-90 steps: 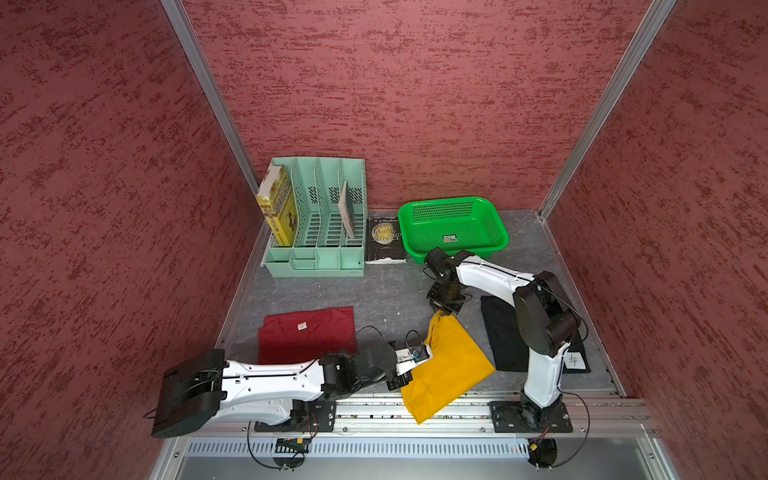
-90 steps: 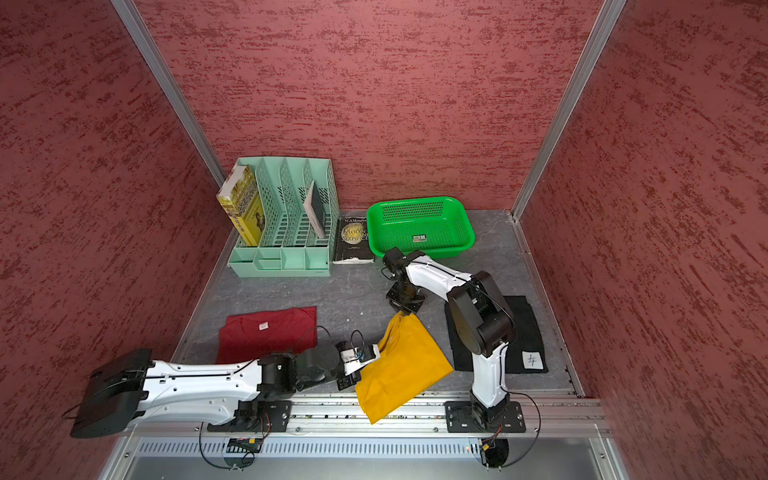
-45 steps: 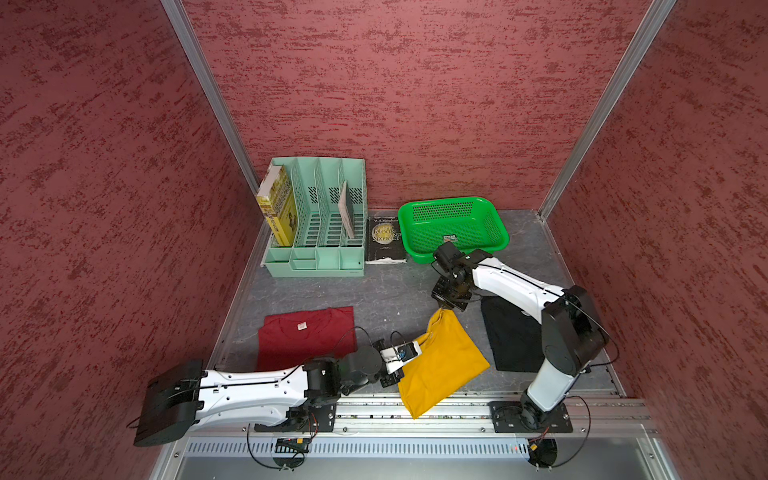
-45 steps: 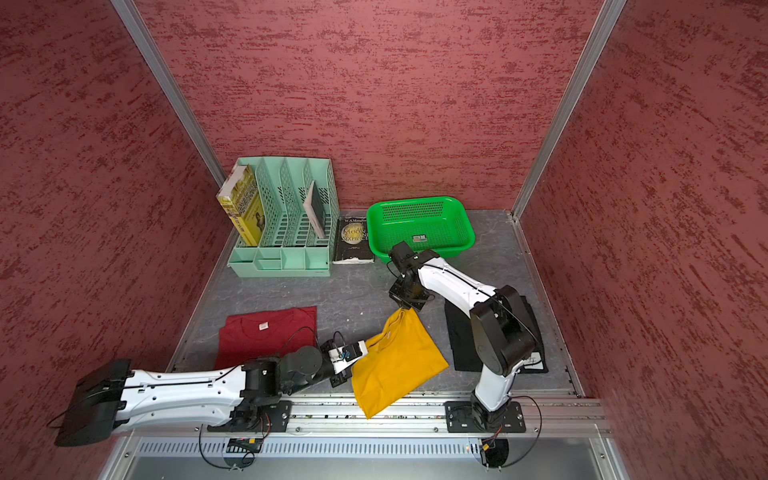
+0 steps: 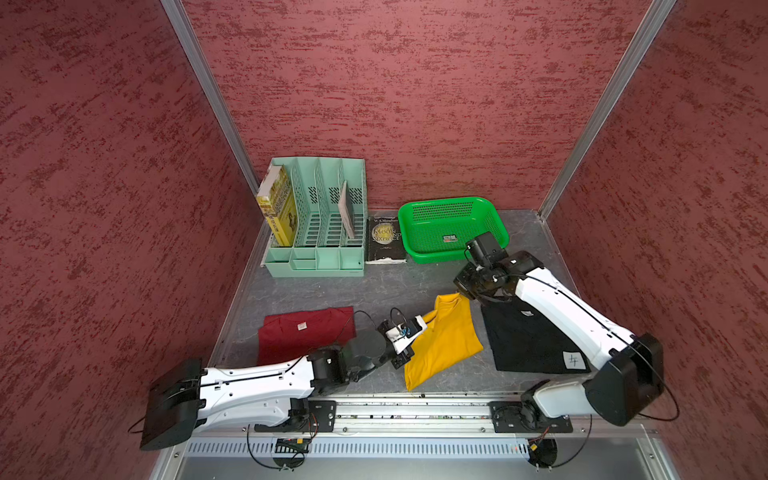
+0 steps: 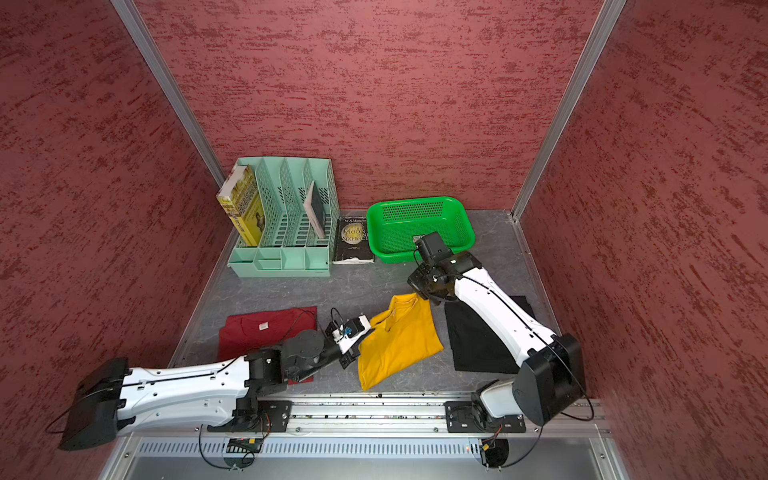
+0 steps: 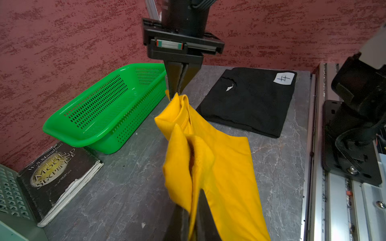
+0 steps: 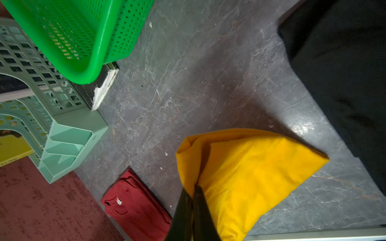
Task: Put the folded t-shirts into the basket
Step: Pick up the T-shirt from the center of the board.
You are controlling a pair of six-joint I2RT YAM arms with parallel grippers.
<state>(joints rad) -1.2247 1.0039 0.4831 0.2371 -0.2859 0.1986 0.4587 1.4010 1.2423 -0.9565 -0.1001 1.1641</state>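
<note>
The mustard-yellow folded t-shirt (image 5: pixel 444 340) (image 6: pixel 399 340) is held up by one edge between both grippers, its lower part draping toward the table. My left gripper (image 5: pixel 429 319) (image 7: pixel 193 208) is shut on its near corner. My right gripper (image 5: pixel 459 293) (image 8: pixel 194 187) is shut on the far corner, as the left wrist view also shows (image 7: pixel 177 91). The black t-shirt (image 5: pixel 528 340) (image 7: pixel 250 100) lies flat under the right arm. The dark red t-shirt (image 5: pixel 303 336) (image 8: pixel 135 208) lies flat at the left. The green basket (image 5: pixel 444 210) (image 7: pixel 100 108) stands just beyond the right gripper with only a sticker inside.
A mint-green file organizer (image 5: pixel 320 232) with a yellow book (image 5: pixel 278 208) stands at the back left. A black book (image 5: pixel 384 241) lies between it and the basket. The metal rail (image 5: pixel 415 411) runs along the front edge. Red walls enclose three sides.
The right gripper has closed on the yellow shirt's far corner and its arm has folded down to the right. The left arm has risen, still gripping the shirt.
</note>
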